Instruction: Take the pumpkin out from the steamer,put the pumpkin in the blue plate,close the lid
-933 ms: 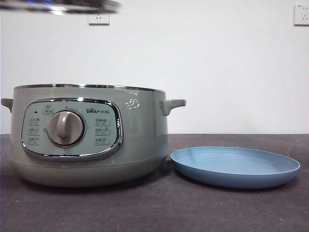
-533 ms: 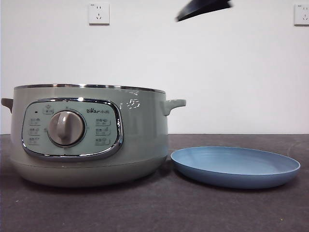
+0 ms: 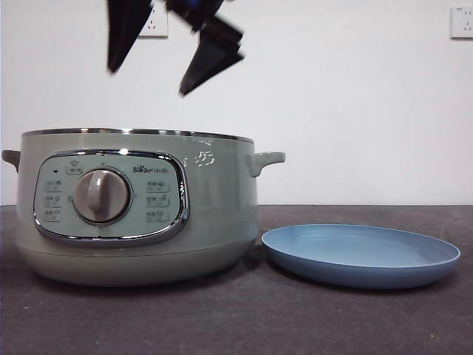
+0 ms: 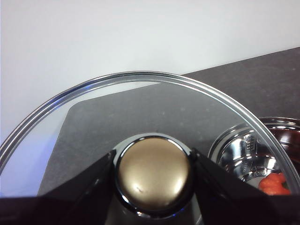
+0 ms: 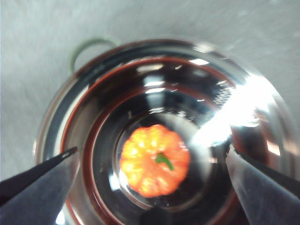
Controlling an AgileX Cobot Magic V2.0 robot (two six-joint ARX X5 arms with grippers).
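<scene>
Pumpkin sits on the steamer's shiny floor, not yet picked. Right gripper hangs spread wide above it over the open pot. Left gripper pinches the knob of the lid, held off to one side. Blue plate, right of the pot, waits bare; the transfer and closing remain.

Right end effector has descended over steamer.
</scene>
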